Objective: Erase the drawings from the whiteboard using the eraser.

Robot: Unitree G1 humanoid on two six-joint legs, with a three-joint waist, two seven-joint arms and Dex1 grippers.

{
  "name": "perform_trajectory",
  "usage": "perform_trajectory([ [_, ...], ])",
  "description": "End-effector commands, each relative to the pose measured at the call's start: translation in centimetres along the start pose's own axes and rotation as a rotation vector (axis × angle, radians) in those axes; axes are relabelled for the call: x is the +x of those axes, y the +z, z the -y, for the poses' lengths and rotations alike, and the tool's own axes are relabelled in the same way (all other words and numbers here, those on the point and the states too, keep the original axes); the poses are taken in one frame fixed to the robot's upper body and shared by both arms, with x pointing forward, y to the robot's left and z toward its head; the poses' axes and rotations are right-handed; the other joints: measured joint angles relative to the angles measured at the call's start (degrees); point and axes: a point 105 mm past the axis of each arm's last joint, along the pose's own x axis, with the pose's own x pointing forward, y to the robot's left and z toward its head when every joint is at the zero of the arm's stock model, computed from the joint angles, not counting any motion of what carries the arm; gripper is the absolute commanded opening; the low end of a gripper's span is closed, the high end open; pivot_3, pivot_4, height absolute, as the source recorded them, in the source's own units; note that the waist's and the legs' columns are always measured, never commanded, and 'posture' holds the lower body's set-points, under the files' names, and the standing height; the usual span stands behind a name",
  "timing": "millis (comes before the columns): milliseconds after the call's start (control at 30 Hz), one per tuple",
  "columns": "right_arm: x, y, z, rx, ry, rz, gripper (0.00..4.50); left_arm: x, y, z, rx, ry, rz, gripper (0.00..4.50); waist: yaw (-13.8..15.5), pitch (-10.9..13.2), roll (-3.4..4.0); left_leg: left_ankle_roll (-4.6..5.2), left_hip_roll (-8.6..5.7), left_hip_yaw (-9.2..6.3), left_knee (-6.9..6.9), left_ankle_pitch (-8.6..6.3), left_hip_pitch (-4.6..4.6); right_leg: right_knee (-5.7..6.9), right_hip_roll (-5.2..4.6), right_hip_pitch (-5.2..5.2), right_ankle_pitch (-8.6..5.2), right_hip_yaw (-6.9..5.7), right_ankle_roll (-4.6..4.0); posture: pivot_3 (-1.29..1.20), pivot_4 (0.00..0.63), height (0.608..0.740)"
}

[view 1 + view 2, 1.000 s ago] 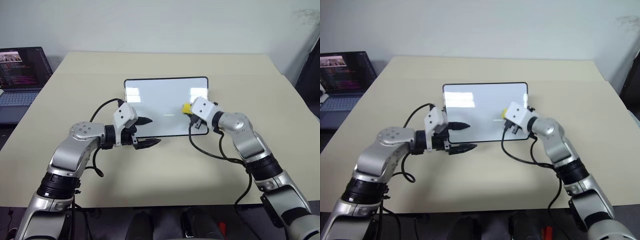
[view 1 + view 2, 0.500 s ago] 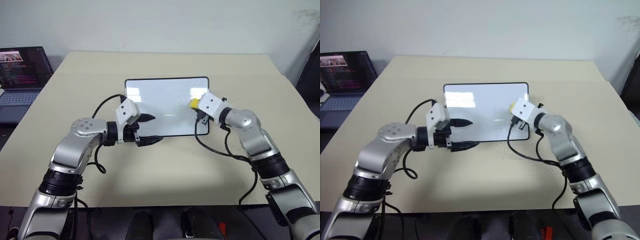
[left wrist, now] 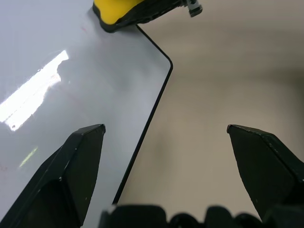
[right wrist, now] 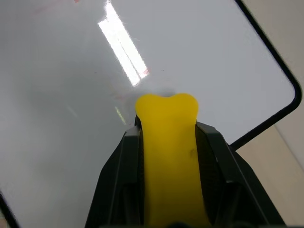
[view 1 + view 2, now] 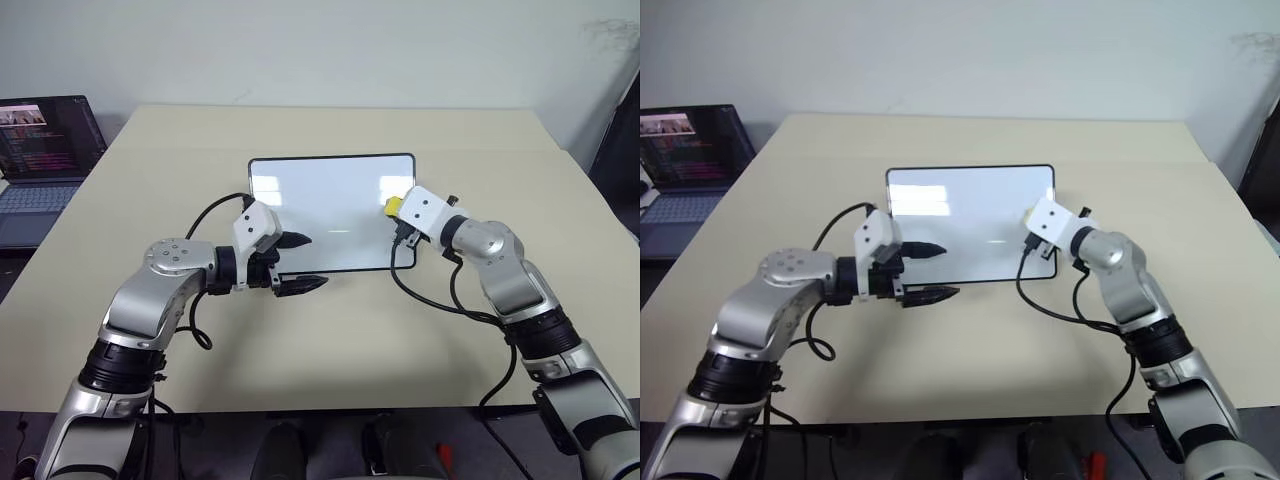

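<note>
Yellow eraser (image 4: 168,156) clamped in right gripper (image 5: 397,210) on whiteboard (image 5: 320,205), left gripper (image 5: 298,262) spread wide, empty.

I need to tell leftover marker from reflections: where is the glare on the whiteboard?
Left eye view: pale glare patches on the whiteboard near its far corners. Right wrist view: a bright streak just beyond the eraser. Left wrist view: a streak beside the left gripper.

A broad beige rectangular table (image 5: 330,330) fills mid-frame; a small glossy white whiteboard with thin black frame (image 5: 325,215) lies flat at its centre.
</note>
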Motion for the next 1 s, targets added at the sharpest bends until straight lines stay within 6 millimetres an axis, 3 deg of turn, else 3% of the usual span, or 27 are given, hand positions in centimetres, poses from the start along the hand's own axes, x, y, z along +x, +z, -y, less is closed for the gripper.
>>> perform_trajectory([
  [33, -0.4, -1.0, -3.1, 0.021, 0.155, -0.036, 1.13, -1.0, 0.8, -0.2, 0.033, 0.024, 0.016, 4.50, -0.06, -0.01, -0.01, 0.00, 0.01, -0.02, 0.00, -0.01, -0.02, -0.05, 0.00, 0.00, 0.00, -0.03, 0.00, 0.00, 0.150, 0.740],
  [167, 0.4, 0.7, -2.8, 0.007, 0.116, 0.021, 1.13, -1.7, 0.5, -0.6, 0.023, 0.059, 0.002, 4.50, -0.33, 0.00, -0.01, 0.01, 0.02, 0.00, 0.00, -0.01, 0.02, 0.00, 0.00, 0.00, 0.00, 0.01, 0.01, 0.00, 0.150, 0.740],
  [267, 1.6, 3.3, 0.2, -0.003, -0.061, 0.105, 1.13, -2.5, 0.2, -0.9, 0.018, 0.088, -0.011, 4.50, -0.87, 0.04, 0.00, 0.01, 0.04, 0.00, -0.01, 0.00, 0.12, 0.11, 0.02, 0.00, 0.00, 0.02, 0.01, 0.00, 0.150, 0.740],
  [367, 2.2, 4.5, 2.1, -0.009, -0.152, 0.139, 1.13, -2.7, 0.2, -0.6, 0.019, 0.088, -0.013, 4.50, -0.95, 0.08, 0.03, 0.00, 0.03, -0.02, 0.00, 0.02, 0.15, 0.19, 0.03, -0.03, 0.00, 0.00, 0.01, 0.00, 0.150, 0.740],
  [467, 2.6, 4.1, 1.9, -0.014, -0.118, 0.125, 1.13, -2.7, 0.3, -0.5, 0.019, 0.091, -0.011, 4.50, -0.39, 0.07, 0.03, -0.01, 0.03, -0.03, -0.02, 0.00, 0.01, 0.09, 0.01, -0.03, 0.00, -0.04, -0.03, 0.00, 0.150, 0.740],
  [633, 2.2, 1.4, -2.0, -0.001, 0.114, 0.034, 1.13, -2.5, 0.6, -0.5, 0.024, 0.088, 0.000, 4.50, 0.06, 0.03, -0.02, -0.01, 0.05, -0.07, -0.04, -0.05, -0.27, -0.31, -0.04, -0.09, 0.13, -0.09, -0.26, 0.00, 0.150, 0.740],
  [900, 0.2, 1.3, -0.7, 0.122, 0.030, 0.069, 1.12, -1.4, 1.4, -0.3, 0.046, 0.041, 0.030, 4.50, 0.09, 0.04, -0.01, -0.01, 0.00, -0.06, 0.01, -0.05, -0.15, -0.17, -0.07, -0.03, 0.11, -0.10, -0.11, 0.00, 0.150, 0.740],
  [1000, -2.3, 1.0, 0.0, 0.270, -0.062, 0.101, 1.12, -0.8, 2.1, -0.2, 0.082, 0.010, 0.067, 4.50, 0.46, 0.04, -0.01, -0.02, 0.00, -0.07, 0.00, -0.04, -0.20, -0.18, -0.05, -0.03, 0.10, -0.15, -0.12, 0.00, 0.150, 0.740],
])
